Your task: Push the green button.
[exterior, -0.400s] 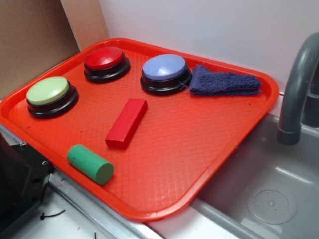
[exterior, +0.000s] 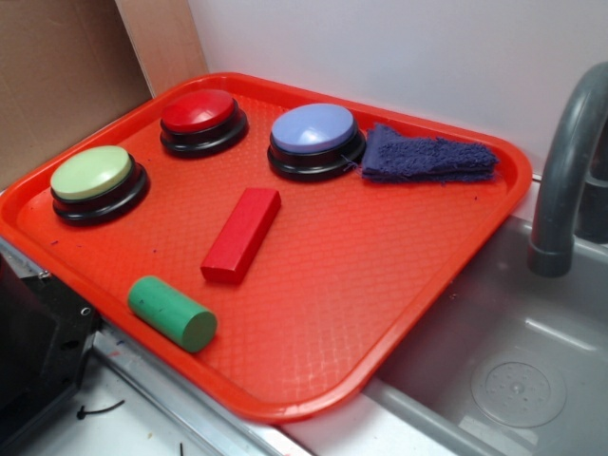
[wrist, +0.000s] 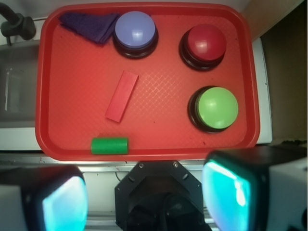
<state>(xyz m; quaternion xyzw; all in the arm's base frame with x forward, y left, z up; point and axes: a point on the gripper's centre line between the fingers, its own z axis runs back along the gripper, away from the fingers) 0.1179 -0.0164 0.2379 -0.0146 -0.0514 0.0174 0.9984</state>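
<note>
The green button (exterior: 92,173) has a pale green dome on a black base and sits at the left end of the orange tray (exterior: 313,313). In the wrist view the green button (wrist: 218,107) lies at the right of the tray (wrist: 149,151), well ahead of my gripper (wrist: 147,197). The gripper hangs high above the robot's base, short of the tray's near rim. Its two cyan-padded fingers (wrist: 231,192) stand wide apart with nothing between them. The exterior view does not show the gripper.
On the tray are a red button (exterior: 199,114), a lavender-blue button (exterior: 313,131), a red rectangular block (exterior: 241,235), a dark green cylinder (exterior: 172,313) and a blue cloth (exterior: 427,158). A grey sink (exterior: 503,370) with a faucet (exterior: 562,171) lies to the right.
</note>
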